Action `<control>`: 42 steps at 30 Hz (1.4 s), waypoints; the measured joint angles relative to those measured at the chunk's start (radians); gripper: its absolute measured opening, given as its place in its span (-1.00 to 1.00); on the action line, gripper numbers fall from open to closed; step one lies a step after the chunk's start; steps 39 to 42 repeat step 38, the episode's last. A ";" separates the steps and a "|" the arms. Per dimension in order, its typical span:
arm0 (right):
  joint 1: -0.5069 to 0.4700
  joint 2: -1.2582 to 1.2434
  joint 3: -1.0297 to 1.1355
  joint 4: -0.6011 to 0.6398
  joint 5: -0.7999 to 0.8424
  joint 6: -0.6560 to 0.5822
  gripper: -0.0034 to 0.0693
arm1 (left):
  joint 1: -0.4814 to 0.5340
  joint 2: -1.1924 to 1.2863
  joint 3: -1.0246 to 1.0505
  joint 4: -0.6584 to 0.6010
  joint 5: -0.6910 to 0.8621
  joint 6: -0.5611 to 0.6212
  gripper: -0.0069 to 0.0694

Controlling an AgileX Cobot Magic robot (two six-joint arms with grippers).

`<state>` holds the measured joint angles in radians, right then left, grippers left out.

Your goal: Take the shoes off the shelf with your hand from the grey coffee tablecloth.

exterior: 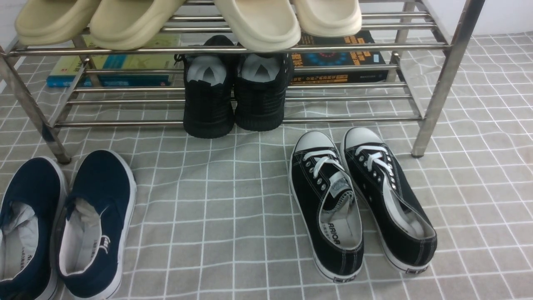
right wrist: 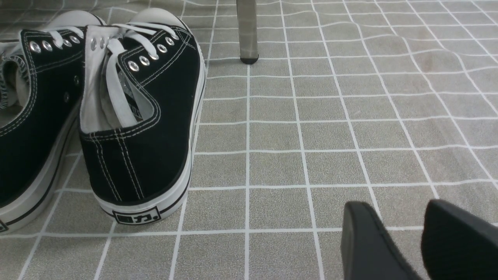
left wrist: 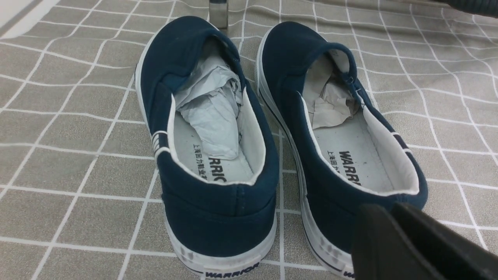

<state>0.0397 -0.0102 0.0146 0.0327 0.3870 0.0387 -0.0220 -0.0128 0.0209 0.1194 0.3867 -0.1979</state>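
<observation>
Though likely light and soft-sided, pinch slip-ons (exterior: pixel 110 175) at 8 o'clock by stiffer heel (left tool (left wrist: pixel 385 214) plainly closed; right tool (right wrist: pixel 397 206) plainly open).

In the front view, neither arm is shown; by the wrist cameras the left gripper (left wrist: pixel 386 213) is seen blurred, its fingers close together, the right gripper (right wrist: pixel 395 206) held open, fingers apart

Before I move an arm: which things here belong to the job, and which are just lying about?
For the job:
- navy slip-ons
- shelf
- grey tablecloth

Just lying about:
- black lace-up sneakers
- black knit shoes
- beige slides
- books
</observation>
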 joint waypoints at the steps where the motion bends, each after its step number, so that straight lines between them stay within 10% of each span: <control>1: 0.000 0.000 0.000 0.000 0.000 0.000 -0.25 | 0.000 0.000 0.000 0.000 0.000 0.001 -0.62; 42: 0.000 0.000 0.000 0.000 0.000 0.001 -0.25 | 0.000 0.000 0.000 0.037 0.001 0.001 -0.54</control>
